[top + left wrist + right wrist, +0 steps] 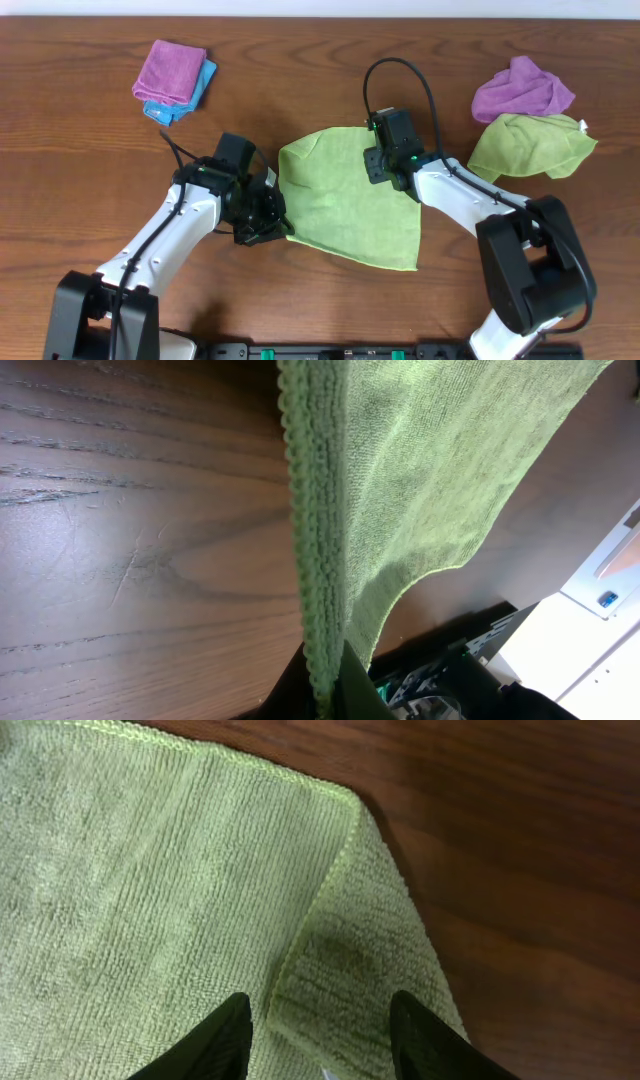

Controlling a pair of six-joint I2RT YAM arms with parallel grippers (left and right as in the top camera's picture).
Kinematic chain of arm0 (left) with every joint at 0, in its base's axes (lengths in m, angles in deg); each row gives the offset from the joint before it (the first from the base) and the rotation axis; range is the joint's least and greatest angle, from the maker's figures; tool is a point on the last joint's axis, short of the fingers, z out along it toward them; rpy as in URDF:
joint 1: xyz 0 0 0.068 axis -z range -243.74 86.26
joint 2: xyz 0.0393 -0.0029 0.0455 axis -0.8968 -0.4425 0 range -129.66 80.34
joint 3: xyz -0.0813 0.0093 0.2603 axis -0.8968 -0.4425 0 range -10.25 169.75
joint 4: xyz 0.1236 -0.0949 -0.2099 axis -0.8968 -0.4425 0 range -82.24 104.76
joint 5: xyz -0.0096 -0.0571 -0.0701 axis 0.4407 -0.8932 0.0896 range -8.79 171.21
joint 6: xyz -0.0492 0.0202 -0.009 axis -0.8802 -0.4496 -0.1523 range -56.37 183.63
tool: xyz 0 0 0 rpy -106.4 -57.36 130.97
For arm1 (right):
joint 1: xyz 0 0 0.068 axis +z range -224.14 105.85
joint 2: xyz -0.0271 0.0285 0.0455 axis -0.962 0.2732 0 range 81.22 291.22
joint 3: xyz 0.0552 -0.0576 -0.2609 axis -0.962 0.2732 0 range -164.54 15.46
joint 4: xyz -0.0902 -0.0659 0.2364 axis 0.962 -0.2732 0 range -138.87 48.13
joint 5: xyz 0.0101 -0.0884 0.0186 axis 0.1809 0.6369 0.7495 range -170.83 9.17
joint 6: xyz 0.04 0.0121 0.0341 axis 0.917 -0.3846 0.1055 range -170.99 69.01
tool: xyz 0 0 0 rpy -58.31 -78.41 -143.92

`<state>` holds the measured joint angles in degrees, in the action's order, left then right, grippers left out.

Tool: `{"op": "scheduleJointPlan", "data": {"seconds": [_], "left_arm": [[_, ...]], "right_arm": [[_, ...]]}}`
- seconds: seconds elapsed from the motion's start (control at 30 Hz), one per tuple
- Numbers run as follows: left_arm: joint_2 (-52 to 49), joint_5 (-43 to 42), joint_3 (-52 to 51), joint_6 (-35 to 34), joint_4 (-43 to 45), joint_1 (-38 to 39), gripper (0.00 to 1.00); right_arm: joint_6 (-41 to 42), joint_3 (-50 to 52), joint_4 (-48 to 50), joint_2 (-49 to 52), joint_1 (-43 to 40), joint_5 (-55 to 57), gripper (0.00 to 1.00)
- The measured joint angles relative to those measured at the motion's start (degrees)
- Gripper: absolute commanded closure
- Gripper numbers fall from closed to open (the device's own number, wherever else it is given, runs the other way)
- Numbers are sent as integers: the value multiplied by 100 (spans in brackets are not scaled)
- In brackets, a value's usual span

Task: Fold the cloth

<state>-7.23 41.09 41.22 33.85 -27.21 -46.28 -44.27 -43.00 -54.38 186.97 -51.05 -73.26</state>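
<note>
A light green cloth (345, 205) lies spread in the middle of the table. My left gripper (272, 225) is shut on its near left edge; in the left wrist view the cloth's hem (318, 560) runs up from between the jaws (325, 705). My right gripper (385, 165) is open over the cloth's far right part. In the right wrist view its two fingers (320, 1040) straddle a folded-over corner of the cloth (345, 975) and hold nothing.
A folded purple cloth on a blue one (172, 75) lies at the far left. A crumpled purple cloth (520, 90) and a crumpled green cloth (530, 145) lie at the far right. Bare wood surrounds the middle cloth.
</note>
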Motion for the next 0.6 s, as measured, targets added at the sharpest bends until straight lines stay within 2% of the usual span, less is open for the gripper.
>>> {"op": "scheduleJointPlan", "data": {"seconds": [0.37,0.47,0.57,0.6], "left_arm": [[0,0,0,0,0,0,94],[0,0,0,2,0,0,94],[0,0,0,0,0,0,94],[0,0,0,0,0,0,94]], "right_arm": [[-2,-2,66,44,0,22,61],[-24,-2,63,144,0,31,72],[0,-2,72,197,0,98,95],[-33,-11,63,199,0,140,99]]}}
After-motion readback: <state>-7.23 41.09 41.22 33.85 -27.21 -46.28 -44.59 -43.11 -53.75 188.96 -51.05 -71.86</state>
